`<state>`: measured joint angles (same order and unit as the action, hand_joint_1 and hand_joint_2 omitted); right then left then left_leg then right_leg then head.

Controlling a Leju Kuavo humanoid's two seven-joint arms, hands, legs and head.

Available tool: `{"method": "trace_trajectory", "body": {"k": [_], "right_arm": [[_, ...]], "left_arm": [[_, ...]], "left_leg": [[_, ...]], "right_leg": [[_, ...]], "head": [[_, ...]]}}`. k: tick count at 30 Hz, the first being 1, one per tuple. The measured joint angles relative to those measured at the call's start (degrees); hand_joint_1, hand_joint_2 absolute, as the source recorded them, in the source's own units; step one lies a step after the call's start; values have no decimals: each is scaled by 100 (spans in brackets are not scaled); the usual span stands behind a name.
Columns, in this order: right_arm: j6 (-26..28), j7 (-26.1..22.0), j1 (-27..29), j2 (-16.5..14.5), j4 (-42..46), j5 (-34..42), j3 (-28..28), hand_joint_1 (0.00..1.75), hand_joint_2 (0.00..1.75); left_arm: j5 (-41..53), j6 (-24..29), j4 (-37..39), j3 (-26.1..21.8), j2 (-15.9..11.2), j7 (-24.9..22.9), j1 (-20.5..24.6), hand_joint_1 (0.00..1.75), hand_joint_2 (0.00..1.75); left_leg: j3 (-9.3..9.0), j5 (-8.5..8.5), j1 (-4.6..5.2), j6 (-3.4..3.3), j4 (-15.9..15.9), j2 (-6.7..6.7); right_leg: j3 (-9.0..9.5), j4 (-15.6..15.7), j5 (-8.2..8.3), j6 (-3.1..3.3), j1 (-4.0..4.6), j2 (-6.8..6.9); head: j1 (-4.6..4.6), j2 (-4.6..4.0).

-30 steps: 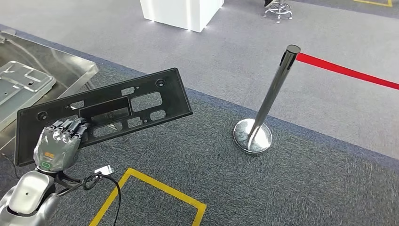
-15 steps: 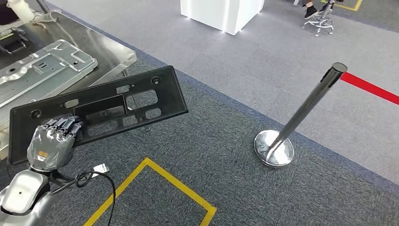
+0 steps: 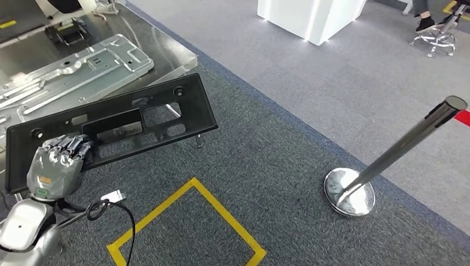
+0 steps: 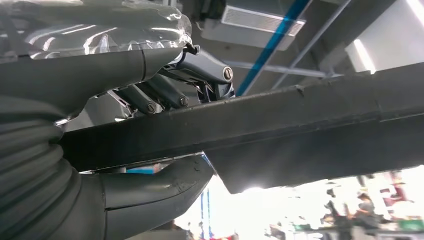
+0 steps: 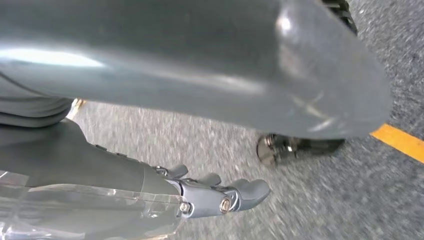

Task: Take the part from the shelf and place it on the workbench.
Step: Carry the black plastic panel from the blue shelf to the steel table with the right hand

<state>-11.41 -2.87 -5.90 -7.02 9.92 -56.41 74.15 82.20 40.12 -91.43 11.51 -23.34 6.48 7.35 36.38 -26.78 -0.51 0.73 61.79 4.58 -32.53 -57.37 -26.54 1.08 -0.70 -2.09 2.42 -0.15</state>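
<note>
Nearest in the head view, the silver left arm rises from the lower left corner and its grey left hand (image 3: 54, 167) grips the long flat black plastic panel with rectangular cut-outs (image 3: 113, 127), the fingers (image 3: 69, 147) curled over the panel's near long edge toward its left end. The panel is held in the air, tilted so that its right end sits higher, and it is not touching the workbench. In the left wrist view the same left hand (image 4: 125, 130) clamps the panel's dark edge (image 4: 280, 125) between the thick thumb on one face and the darker fingers (image 4: 165, 95) on the other. A black cable with a white plug (image 3: 113, 200) hangs by the left wrist. The right hand (image 5: 200, 192) hangs above the grey carpet, holding nothing, its fingers lightly bent and side by side; whether they count as apart or closed I cannot tell. On the dark carpet below the panel lies a yellow taped floor outline (image 3: 188, 219). Beyond the panel stands the shiny metal workbench (image 3: 166, 55), bearing a pressed silver sheet-metal part (image 3: 77, 69). To the right, well apart, a chrome barrier post on a round base (image 3: 382, 158) carries a red belt (image 3: 463, 116). Farthest off are a white lit counter (image 3: 310, 16) and a wheeled chair base (image 3: 438, 39).
</note>
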Motion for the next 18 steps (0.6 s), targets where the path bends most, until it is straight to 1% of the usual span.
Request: {"method": "trace_trajectory", "body": {"k": [1,2,3,4,5,6,7,8,9,10,11,12,13,14,15,16,17,18], "right_arm": [[1,-1,6,3,1,0,2,0,0],[4,-2,11,8,1,0,3,0,0],[8,-4,14,9,1,0,5,0,0],[11,-5,16,10,1,1,7,0,0],[14,-6,16,11,1,1,7,0,0],[15,-6,16,11,1,2,8,0,0],[14,-6,16,11,1,3,9,0,0],[14,-6,16,11,1,5,12,0,0],[13,-6,15,12,1,8,17,0,0],[13,-6,14,13,1,13,23,0,0],[13,-6,8,14,1,17,31,0,0],[13,-5,-1,14,1,22,38,0,0],[14,-3,-8,16,1,25,43,0,0],[14,0,-14,18,1,27,48,0,0],[15,4,-14,20,1,28,51,0,0],[16,10,-9,22,1,28,53,0,0],[20,19,-3,21,1,28,55,0,0],[24,30,3,21,0,28,56,0,0]], "left_arm": [[-1,1,1,-11,5,-9,10,175,175],[-2,1,2,-17,10,-18,19,175,175],[-3,1,5,-19,18,-30,16,175,175],[-4,1,9,-19,25,-40,6,175,175],[-5,0,14,-19,28,-54,-1,175,175],[-11,-1,17,-19,29,-70,-1,175,175],[-23,-1,20,-19,31,-87,7,175,175],[-36,-1,22,-19,33,-103,28,175,175],[-48,-1,22,-19,39,-117,53,175,175],[-55,-1,23,-19,45,-134,75,175,175],[-55,0,24,-20,50,-150,88,175,175],[-51,1,24,-21,54,-164,89,175,175],[-48,1,24,-23,56,-176,80,175,175],[-44,1,24,-26,58,-186,78,175,175],[-42,1,25,-28,66,-196,84,175,175],[-45,1,25,-30,79,-209,90,175,175],[-50,1,25,-30,93,-222,98,175,175],[-55,1,26,-30,109,-234,99,175,175]], "left_leg": [[139,-159,-1,21,305,-202],[312,-321,-14,46,668,-324],[471,-434,-30,69,990,-378],[556,-456,-46,87,1160,-405],[542,-378,-58,102,1129,-425],[422,-218,-66,111,897,-463],[233,-31,-69,112,541,-559],[41,99,-44,108,180,-690],[-95,169,-20,76,-83,-799],[-165,179,7,38,-230,-870],[-175,153,36,-3,-274,-858],[-170,156,30,-55,-285,-788],[-177,166,21,-87,-307,-720],[-189,179,8,-118,-329,-654],[-201,191,-7,-155,-352,-596],[-206,195,-13,-182,-360,-539],[-204,194,-11,-204,-359,-477],[-202,190,-7,-221,-356,-409]], "right_leg": [[22,14,-5,21,13,81],[33,17,-17,37,21,165],[39,15,-31,46,29,248],[46,13,-44,45,32,326],[53,8,-61,39,32,405],[65,0,-79,27,31,479],[79,-12,-102,8,34,551],[92,-31,-132,-18,49,617],[102,-45,-157,-47,67,680],[112,-54,-178,-76,84,744],[122,-56,-194,-104,95,811],[140,-51,-207,-134,98,877],[155,-69,-236,-167,86,862],[131,-150,-302,-198,72,761],[44,-343,-422,-222,58,613],[-116,-655,-584,-235,40,436],[-333,-1042,-756,-239,36,320],[-544,-1405,-880,-239,34,270]], "head": [[0,0],[1,0],[1,0],[1,0],[1,0],[1,0],[1,0],[1,0],[0,0],[0,0],[1,0],[0,0],[0,0],[-1,0],[-1,0],[-1,0],[-1,0],[-1,0]]}}
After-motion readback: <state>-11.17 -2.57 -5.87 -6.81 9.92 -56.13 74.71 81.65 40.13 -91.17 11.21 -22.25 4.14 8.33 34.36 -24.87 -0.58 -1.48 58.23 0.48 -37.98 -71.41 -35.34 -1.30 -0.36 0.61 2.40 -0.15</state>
